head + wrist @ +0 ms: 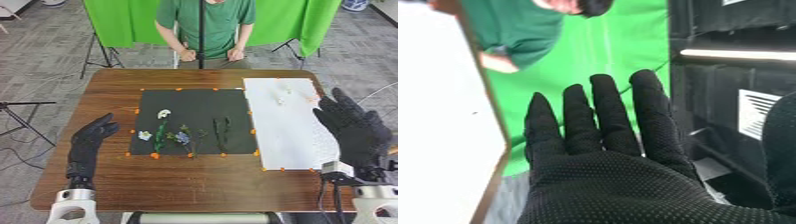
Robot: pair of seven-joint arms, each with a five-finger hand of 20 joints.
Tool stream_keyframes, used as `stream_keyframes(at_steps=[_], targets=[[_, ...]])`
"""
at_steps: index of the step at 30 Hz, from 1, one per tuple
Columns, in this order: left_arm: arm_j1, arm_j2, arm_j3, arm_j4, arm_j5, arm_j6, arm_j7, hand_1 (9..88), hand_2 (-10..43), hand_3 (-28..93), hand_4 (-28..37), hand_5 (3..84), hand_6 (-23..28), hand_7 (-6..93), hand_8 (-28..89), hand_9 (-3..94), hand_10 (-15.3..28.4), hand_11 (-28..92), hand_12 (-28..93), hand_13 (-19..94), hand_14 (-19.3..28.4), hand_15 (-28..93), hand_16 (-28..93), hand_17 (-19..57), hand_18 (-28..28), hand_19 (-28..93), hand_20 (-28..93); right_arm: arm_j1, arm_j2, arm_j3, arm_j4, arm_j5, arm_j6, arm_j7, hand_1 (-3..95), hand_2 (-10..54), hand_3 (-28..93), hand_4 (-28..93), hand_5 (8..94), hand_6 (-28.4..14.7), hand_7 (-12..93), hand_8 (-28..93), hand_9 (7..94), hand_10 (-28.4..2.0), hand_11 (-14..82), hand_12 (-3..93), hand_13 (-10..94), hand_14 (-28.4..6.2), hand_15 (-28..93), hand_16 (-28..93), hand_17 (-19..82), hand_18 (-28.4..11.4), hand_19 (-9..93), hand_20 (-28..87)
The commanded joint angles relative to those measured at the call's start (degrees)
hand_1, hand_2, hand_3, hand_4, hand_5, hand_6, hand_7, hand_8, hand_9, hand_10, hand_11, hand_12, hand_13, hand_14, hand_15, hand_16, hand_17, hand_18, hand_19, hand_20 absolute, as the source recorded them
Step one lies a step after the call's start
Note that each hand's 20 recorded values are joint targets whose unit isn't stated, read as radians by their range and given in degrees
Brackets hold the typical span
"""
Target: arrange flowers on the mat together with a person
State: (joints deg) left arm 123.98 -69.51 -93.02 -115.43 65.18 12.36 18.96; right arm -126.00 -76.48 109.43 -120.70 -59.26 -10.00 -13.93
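Fingers [344, 101] — uncurled — hang apart from flowers [163, 114] on the dark mat [191, 100].

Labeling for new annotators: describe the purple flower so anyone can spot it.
On the brown table lies a dark mat. In its near half, the purple flower sits between the white flowers on the left and two green stems on the right. Its bluish-purple bloom sets it apart.
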Motion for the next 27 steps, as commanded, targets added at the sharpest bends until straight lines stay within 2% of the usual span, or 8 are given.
stream_keyframes(at_steps=[1,4,18,27], targets=[[0.84,-0.45,0.11,0.01,-0.39,-0.50,0.18,27.6,-9.5,68,-22.2,48.0,4.8,12.0,-7,49.9,13.5,20,15,43,16.2,19,0,12.9,10.7,8,20,-4.00,-3.07,0.90,-0.71,-0.27,-0.96,-1.22,3.8,4.7,74,-19,39.9,-1.2,4,-6,38.1,-14.7,3.7,13.0,26,-11.6,6,13,15,-14.7,1,23],[0.89,-0.43,0.19,0.00,-0.34,-0.51,0.32,27.5,-9.5,68,-22.1,48.1,4.8,11.9,-7,49.9,13.5,20,15,43,16.1,19,0,12.9,10.7,8,20,-4.39,-3.50,1.17,-0.55,-0.28,-2.01,-1.65,3.9,4.7,74,-19,40.6,-1.2,5,-7,38.5,-14.8,3.9,13.1,27,-11.6,6,13,15,-14.7,1,23],[0.66,-0.34,0.43,0.19,-0.34,-0.55,0.40,27.4,-9.5,68,-22.0,48.2,4.8,11.8,-7,49.9,13.6,20,15,43,16.2,19,0,12.9,10.7,8,20,-2.84,-2.56,-0.40,0.06,-0.25,0.07,-0.82,4.1,4.6,75,-18,42.1,-1.4,5,-7,39.9,-14.8,4.2,13.3,28,-11.7,8,12,16,-14.9,1,24],[0.55,-0.43,0.43,0.25,-0.25,-0.68,0.46,27.5,-9.5,68,-21.9,48.1,4.7,11.8,-7,49.9,13.6,20,15,43,16.1,19,0,12.9,10.7,8,20,-2.65,-2.51,-0.46,0.20,-0.91,-0.45,-0.69,4.5,4.2,75,-19,45.3,-1.9,6,-7,42.6,-14.9,5.0,13.7,30,-11.9,9,12,16,-15.0,1,24]])
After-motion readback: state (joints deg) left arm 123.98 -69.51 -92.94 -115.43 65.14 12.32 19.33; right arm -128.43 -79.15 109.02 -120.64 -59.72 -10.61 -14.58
